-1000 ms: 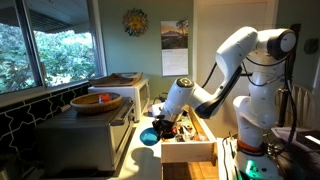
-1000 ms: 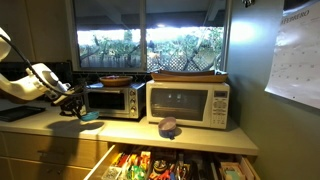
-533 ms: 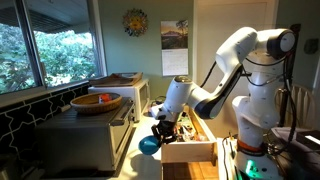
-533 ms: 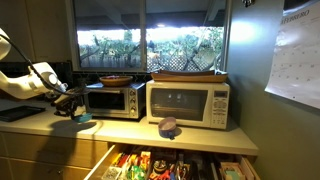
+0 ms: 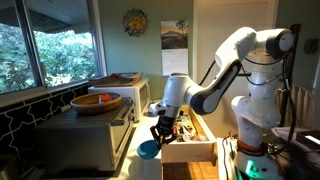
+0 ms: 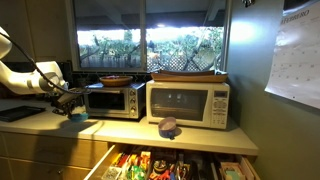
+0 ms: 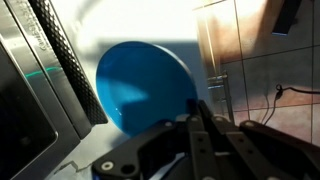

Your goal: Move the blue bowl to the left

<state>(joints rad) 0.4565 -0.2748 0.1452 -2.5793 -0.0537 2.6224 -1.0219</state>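
The blue bowl (image 5: pixel 148 148) is small, round and bright blue. It hangs tilted from my gripper (image 5: pixel 162 131) beside the toaster oven, over the counter's near end. In an exterior view the bowl (image 6: pixel 79 117) is at the far left of the counter, under the gripper (image 6: pixel 72 104). In the wrist view the bowl (image 7: pixel 140 85) shows its inside, and my gripper (image 7: pixel 201 108) is shut on its right rim. Whether the bowl touches the counter is unclear.
A toaster oven (image 5: pixel 92 135) carries a tan wooden bowl with red contents (image 5: pixel 97 101). A white microwave (image 6: pixel 188 103) stands beside the oven (image 6: pixel 112 100). A pinkish object (image 6: pixel 170 126) lies on the counter. A full drawer (image 6: pixel 170 165) stands open below.
My gripper has carried the blue bowl along the counter, away from the microwave and beside the toaster oven, towards the counter's end. The bowl stayed in the grip.
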